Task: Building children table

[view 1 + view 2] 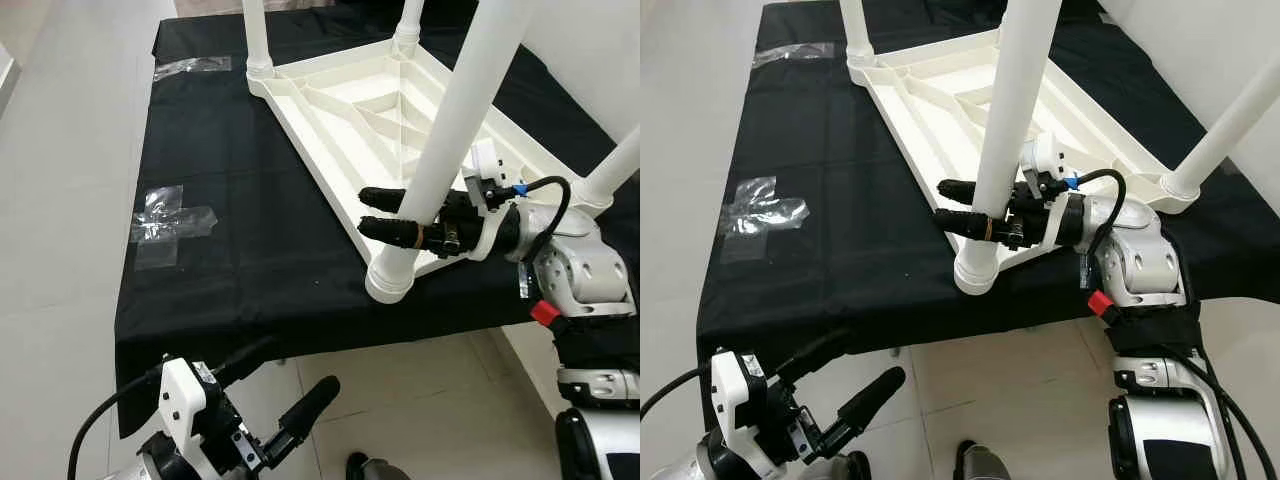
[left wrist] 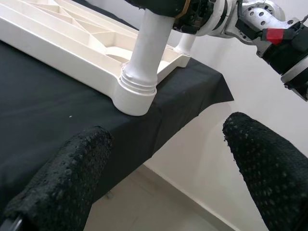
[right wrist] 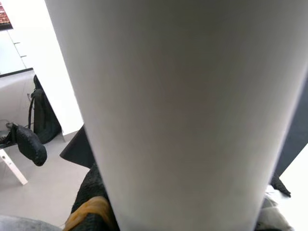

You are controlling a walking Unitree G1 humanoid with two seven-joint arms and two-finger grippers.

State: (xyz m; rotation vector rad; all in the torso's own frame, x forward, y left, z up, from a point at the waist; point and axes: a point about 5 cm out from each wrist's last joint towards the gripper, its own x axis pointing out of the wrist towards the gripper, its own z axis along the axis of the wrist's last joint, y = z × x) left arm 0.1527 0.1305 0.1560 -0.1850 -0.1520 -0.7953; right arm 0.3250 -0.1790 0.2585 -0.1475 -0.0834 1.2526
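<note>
White plastic children's table [image 1: 345, 115], lying upside down on a worktop [image 1: 230, 200] draped in black cloth, its ribbed underside facing up and its legs rising from the corner sockets. Nearest table leg [image 1: 450, 150]: standing in the corner socket at the worktop's front edge, leaning slightly. Right gripper [image 1: 385, 213]: reaching in horizontally from the robot's right with the forearm held level above the cloth, its two black fingers [image 1: 390, 232] clasping this leg on either side just above the socket. Left gripper [image 1: 835, 390]: held just beyond the worktop's front edge over the tiled floor [image 1: 60, 200], fingers spread apart and grasping nothing. Clear tape pieces [image 1: 165, 225]: sticking to the cloth near its left edge.
</note>
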